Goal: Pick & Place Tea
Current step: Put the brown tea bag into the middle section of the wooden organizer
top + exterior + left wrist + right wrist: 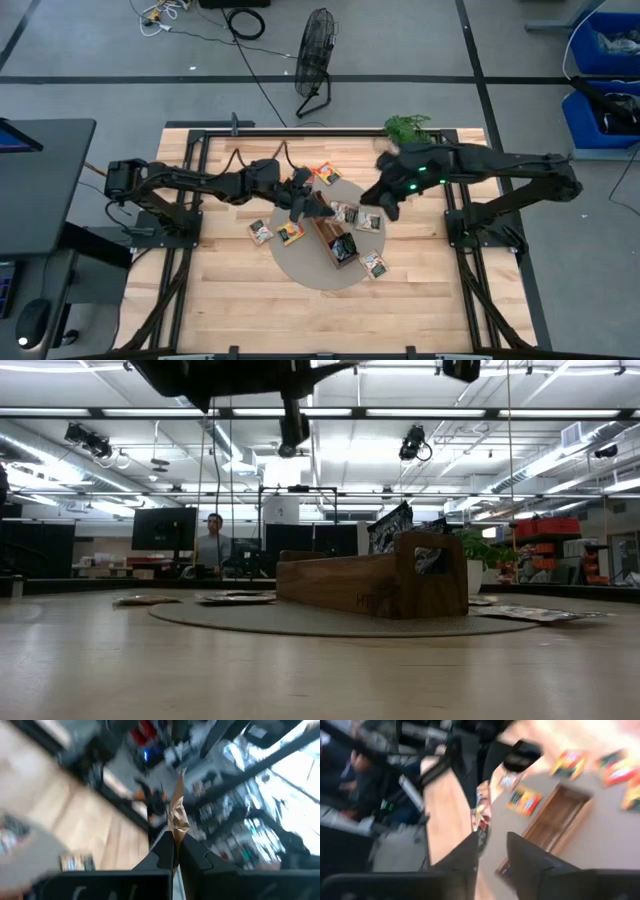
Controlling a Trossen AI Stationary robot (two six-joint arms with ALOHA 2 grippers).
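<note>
fingers of the left hand (175,851) are pinched on a thin pale tea sachet (177,815), held edge-up above the round mat (300,262) near the middle of the surface (430,310). the wooden tray (330,235) lies just beside it, so a good placement likely means carrying the sachet over an empty compartment, keeping it upright, and lowering it straight in. the right hand (492,847), fingers parted and holding nothing, hovers close by to the right of the tray. other sachets (374,265) lie flat around the tray. both arms crowd the centre; the surface's near edge has room.

Bright ceiling strip lights, blurred wrist views
</note>
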